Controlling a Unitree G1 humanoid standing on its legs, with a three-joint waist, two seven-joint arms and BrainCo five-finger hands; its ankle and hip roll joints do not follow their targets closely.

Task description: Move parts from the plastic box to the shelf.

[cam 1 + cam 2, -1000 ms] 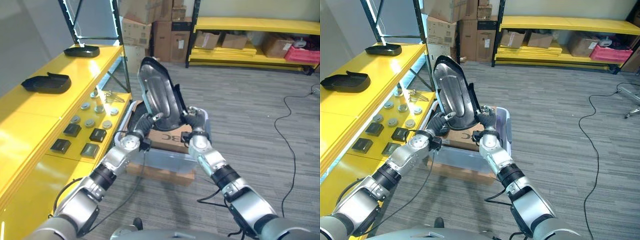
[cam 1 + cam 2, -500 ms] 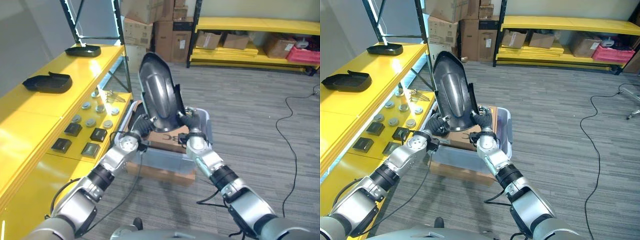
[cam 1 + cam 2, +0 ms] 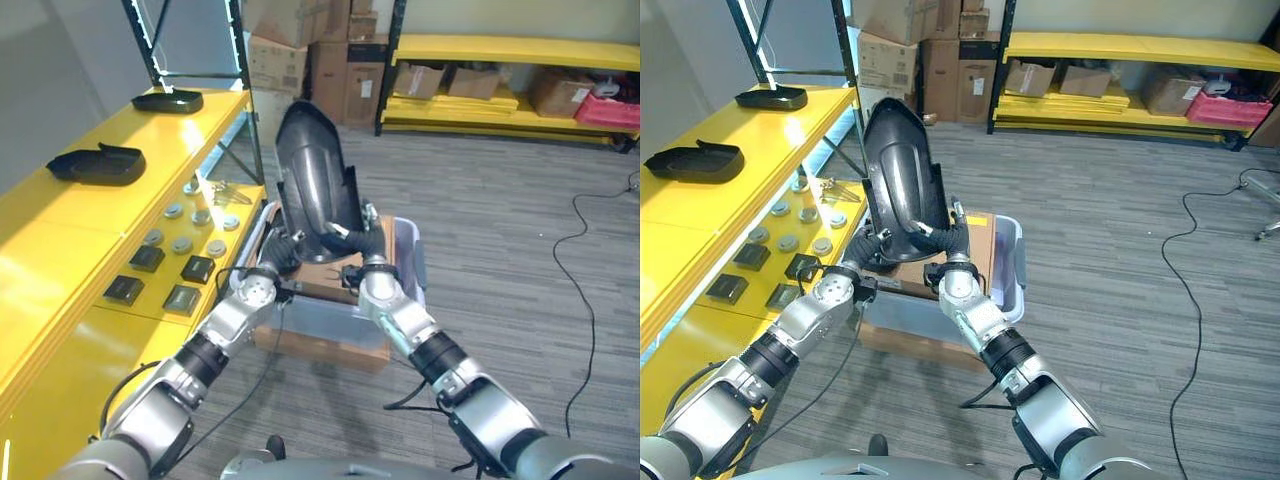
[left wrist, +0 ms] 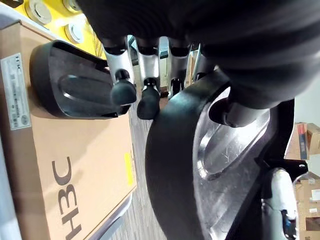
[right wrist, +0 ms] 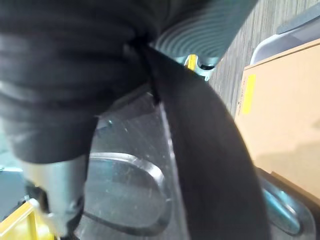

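A large black shell-shaped part (image 3: 312, 165) with a silvery inner face (image 4: 235, 145) stands upright above the clear plastic box (image 3: 412, 262). My left hand grips its lower end. My left hand (image 3: 281, 250) pinches the rim (image 4: 172, 155), fingers (image 4: 123, 82) behind it and thumb on the inner face. From the other side my right hand (image 3: 364, 243) is open at the edge (image 5: 210, 155). The inner face of the part faces me. Inside the box a smaller black part (image 4: 70, 90) lies on a cardboard sheet (image 3: 330, 275).
The yellow shelf (image 3: 70, 240) runs along the left and carries two black parts (image 3: 95, 163) (image 3: 167, 100), several round metal discs (image 3: 180, 243) and small black blocks (image 3: 145, 260). A black upright (image 3: 245, 90) stands at the shelf's far end. Cardboard boxes (image 3: 300, 60) and another yellow rack (image 3: 500, 50) are behind.
The part has turned little in my hands: its silvery inner face pointed at me and still does. My right hand has swung left around it, towards the shelf.
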